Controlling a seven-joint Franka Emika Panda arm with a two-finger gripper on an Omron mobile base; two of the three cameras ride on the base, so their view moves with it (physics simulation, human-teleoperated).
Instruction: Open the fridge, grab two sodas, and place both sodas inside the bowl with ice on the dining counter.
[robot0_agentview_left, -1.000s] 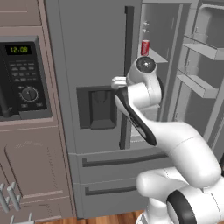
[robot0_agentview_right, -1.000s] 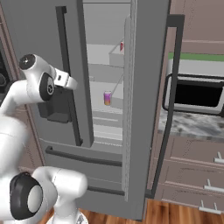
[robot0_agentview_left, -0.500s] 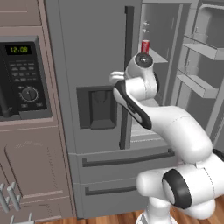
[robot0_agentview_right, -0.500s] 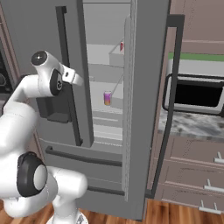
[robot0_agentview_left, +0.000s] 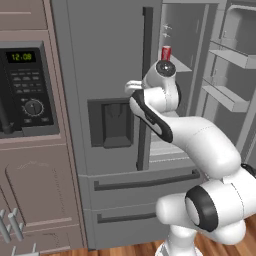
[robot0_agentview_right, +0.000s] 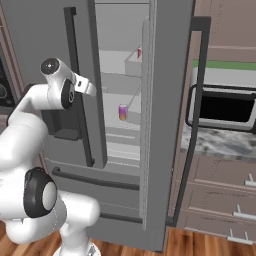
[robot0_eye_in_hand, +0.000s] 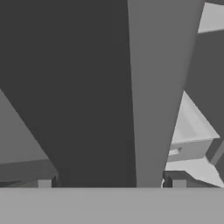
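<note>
The fridge (robot0_agentview_left: 110, 60) has its right door (robot0_agentview_right: 167, 100) swung open and its left door shut. A red soda (robot0_agentview_left: 166, 52) stands on an upper shelf, also visible as the red soda (robot0_agentview_right: 139, 52). Lower down stands a purple soda (robot0_agentview_right: 123, 112). My gripper (robot0_agentview_right: 91, 89) is at the left door's dark handle (robot0_agentview_right: 80, 95), well left of both cans. In the hand view my gripper (robot0_eye_in_hand: 110, 183) is open, with an upright grey bar (robot0_eye_in_hand: 157, 87) of the door between the fingertips (robot0_eye_in_hand: 177, 182), closer to the right one. The bowl and dining counter are out of view.
A black microwave (robot0_agentview_left: 25, 90) sits in brown cabinets left of the fridge. Right of the open door are another microwave (robot0_agentview_right: 225, 107) and a marbled wall counter (robot0_agentview_right: 220, 142) over drawers. The open door's bins (robot0_agentview_left: 232, 55) jut out at the right.
The arm has folded upward and its hand has shifted a little right, up to the left door's handle. Both sodas stay where they were.
</note>
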